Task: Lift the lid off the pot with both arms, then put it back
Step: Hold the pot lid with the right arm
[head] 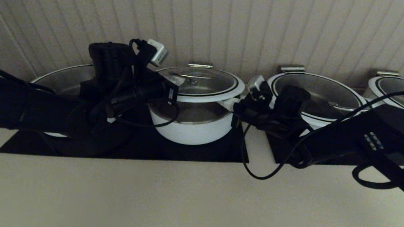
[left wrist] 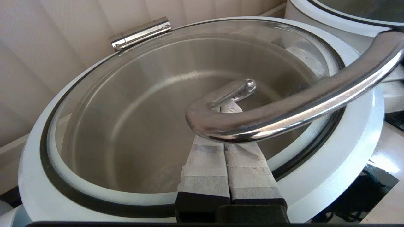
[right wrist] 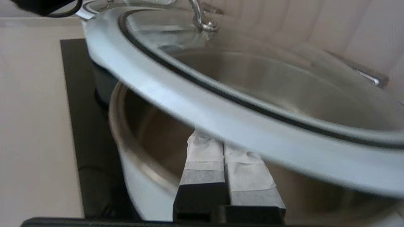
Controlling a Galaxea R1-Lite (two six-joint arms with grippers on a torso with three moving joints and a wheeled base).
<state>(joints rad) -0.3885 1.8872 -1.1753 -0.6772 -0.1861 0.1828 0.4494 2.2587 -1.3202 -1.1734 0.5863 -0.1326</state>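
Note:
The glass lid [head: 203, 81] with its white rim hangs tilted above the white pot [head: 190, 130], with a gap showing the pot's steel inside. My left gripper [head: 176, 79] reaches in from the left. In the left wrist view it [left wrist: 228, 105] is shut, its taped fingers passing under the curved steel hook handle [left wrist: 284, 110]. My right gripper [head: 234, 103] comes from the right. In the right wrist view it [right wrist: 221, 142] is shut, its tips tucked under the lid's white rim [right wrist: 221, 116], above the pot's opening [right wrist: 142, 176].
Wider white pots with lids stand to the left [head: 65, 80], to the right [head: 320, 95] and at the far right [head: 400, 91]. All sit on black mats [head: 186, 152] against a panelled wall. Pale counter lies in front [head: 183, 202].

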